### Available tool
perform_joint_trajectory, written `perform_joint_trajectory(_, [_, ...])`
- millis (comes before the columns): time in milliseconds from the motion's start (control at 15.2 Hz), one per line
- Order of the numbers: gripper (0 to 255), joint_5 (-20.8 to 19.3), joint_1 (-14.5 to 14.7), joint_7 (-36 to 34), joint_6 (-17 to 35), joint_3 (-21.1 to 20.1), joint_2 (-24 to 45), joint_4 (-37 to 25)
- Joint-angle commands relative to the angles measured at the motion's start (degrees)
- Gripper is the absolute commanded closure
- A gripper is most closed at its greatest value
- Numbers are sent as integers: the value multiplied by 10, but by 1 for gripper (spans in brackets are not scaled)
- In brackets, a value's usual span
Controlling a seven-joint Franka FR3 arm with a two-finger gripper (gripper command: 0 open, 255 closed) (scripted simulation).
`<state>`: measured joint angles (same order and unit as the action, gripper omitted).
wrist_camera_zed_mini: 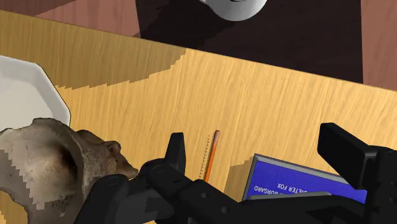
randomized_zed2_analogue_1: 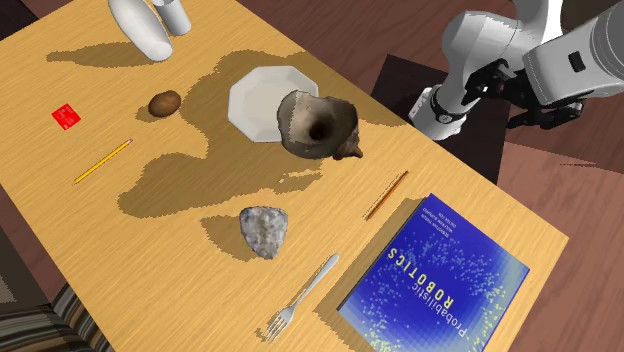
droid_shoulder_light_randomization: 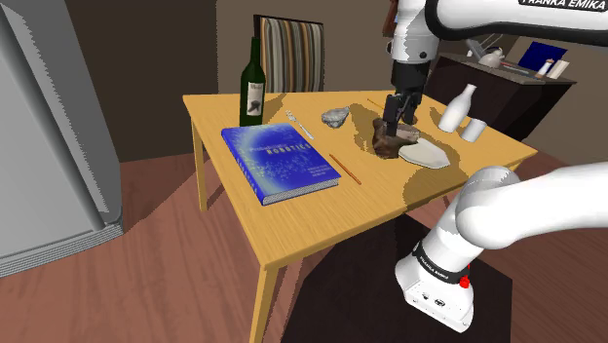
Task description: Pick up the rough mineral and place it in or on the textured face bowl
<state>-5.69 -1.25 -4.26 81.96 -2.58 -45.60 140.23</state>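
The rough grey mineral [randomized_zed2_analogue_1: 265, 232] is not yet grasped on the wooden tabletop [randomized_zed2_analogue_1: 150, 260]; the fingers [wrist_camera_zed_mini: 175, 151] are spread, empty, beside the brown face-shaped bowl [randomized_zed2_analogue_1: 318, 124].

- The white arm [droid_shoulder_light_randomization: 507, 209] bent at its elbow and reached up toward the shoulder view's left.
- Its black hand [droid_shoulder_light_randomization: 394, 121] hung from the wrist, pointing straight down.
- The fingers [wrist_camera_zed_mini: 175, 149] stood well apart, clasping nothing.
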Motion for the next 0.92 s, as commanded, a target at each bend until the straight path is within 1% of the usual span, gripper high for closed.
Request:
perform_joint_trajectory(0, [0, 0, 0, 0, 0, 0, 0, 0])
perform_joint_trajectory(462, [0, 25, -47, -38, 119, 57, 118, -43])
perform_joint_trajectory(858, [0, 64, -75, -55, 203, 108, 220, -96])
